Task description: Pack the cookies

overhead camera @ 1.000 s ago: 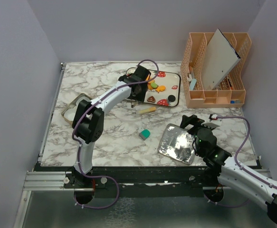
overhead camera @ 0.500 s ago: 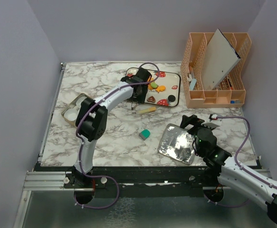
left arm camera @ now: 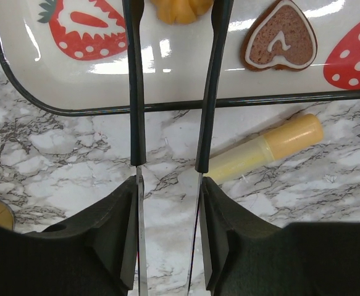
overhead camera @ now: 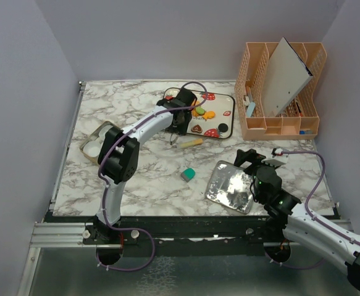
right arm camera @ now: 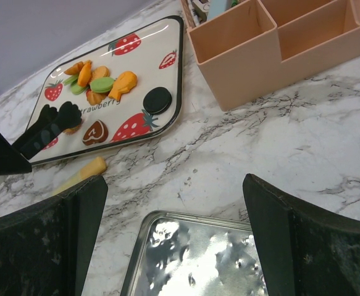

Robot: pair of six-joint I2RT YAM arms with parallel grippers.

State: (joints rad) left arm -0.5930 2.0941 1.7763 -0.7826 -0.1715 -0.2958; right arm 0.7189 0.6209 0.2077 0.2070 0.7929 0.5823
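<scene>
The cookies lie on a strawberry-print tray at the back: an orange and green pile, a black round one and a brown heart. My left gripper is shut on a pair of metal tongs. The tongs' black tips reach over the tray's near edge and straddle an orange cookie. I cannot tell whether they touch it. My right gripper is open with nothing in it, over the far edge of a silver tin.
A yellow tube lies just in front of the tray. A teal block sits mid-table, left of the silver tin. A tin lid rests at the left. A peach organiser stands at the back right.
The left arm's elbow has shifted a little and the tongs' arms have drawn closer together. The right arm has not moved.
</scene>
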